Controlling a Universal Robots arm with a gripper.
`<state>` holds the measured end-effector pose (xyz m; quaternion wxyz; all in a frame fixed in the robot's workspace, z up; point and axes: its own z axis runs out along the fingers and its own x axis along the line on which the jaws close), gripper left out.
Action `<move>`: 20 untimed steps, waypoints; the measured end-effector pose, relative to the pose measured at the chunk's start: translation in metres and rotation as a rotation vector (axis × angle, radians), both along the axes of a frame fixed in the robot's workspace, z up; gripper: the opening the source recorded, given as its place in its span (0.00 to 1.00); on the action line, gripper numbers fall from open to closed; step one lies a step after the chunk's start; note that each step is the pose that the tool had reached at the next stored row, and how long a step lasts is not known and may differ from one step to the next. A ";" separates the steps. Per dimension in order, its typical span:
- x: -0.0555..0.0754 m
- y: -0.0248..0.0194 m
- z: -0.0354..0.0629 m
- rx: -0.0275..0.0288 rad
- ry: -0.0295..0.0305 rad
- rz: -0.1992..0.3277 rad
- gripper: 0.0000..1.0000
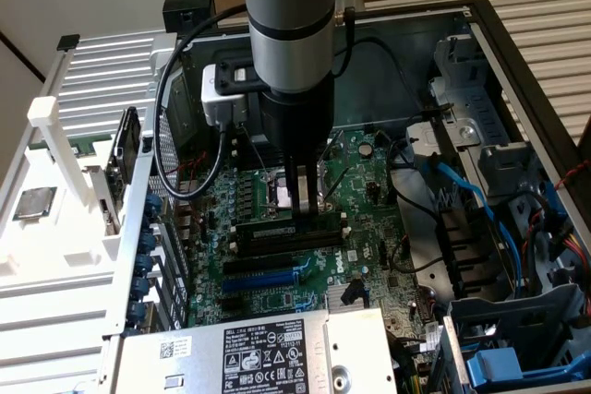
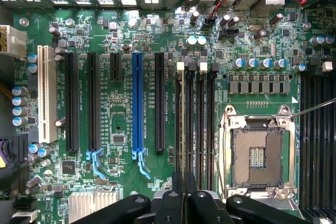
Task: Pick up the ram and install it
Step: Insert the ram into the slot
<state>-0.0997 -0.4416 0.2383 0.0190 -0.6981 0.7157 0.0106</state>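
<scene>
A: While the grey robot arm's black two-fingered gripper hangs low over the open PC case, what's it actually doing?

B: In the wrist view its dark fingers are squeezed narrow, with just a slit between them. Can't tell if anything thin sits in that slit tbh. The tips line up with the row of four long black memory slots. In the exterior view they sit just above those slots, right beside the square metal-framed processor socket.

A: So where's the long thin green ram stick?

B: Honestly can't pick it out for sure, either at the tips or in the slots. Going outward you've got the green motherboard and a long blue expansion slot a few slots over from the memory ones. Off on the exterior view's left, well apart from the gripper, there's a white plastic rack. A square silver processor chip lies on it and a dark expansion card stands upright. A sliver of green board peeks out beside that card, too hidden to say what it is.
</scene>
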 end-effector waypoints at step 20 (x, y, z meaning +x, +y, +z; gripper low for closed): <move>0.000 -0.0001 -0.0019 0.0045 0.0000 0.000 0.12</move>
